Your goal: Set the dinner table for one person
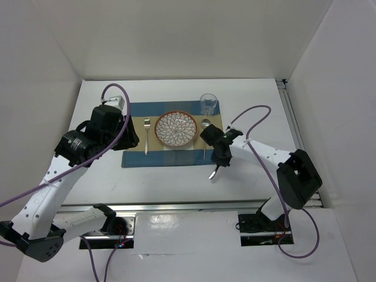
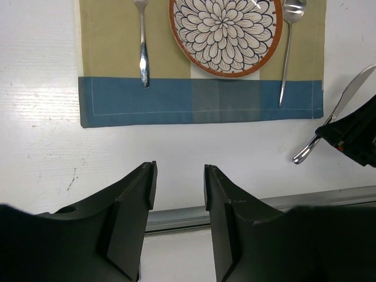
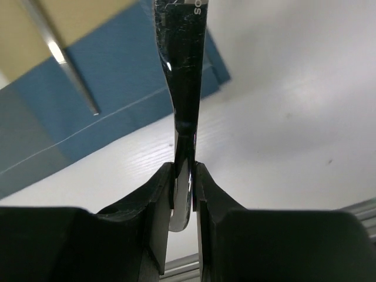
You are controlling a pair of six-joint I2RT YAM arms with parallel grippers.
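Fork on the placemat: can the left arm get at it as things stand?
Probably yes: the left end effector is open and empty, the fork lies apart from the plate with nothing over it, and the right end effector holds a knife beside the placemat.

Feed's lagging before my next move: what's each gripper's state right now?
Left gripper: open, holding nothing.
Right gripper: shut on the slim silver metal table knife.

A: Anything cut off?
B: The knife (image 3: 183,70) blade runs blurred past the right wrist view's top edge; left wrist view crops the plate (image 2: 226,35) and the fork (image 2: 143,53) tines
A: Hidden?
B: The knife's middle, behind the right gripper (image 2: 341,132)
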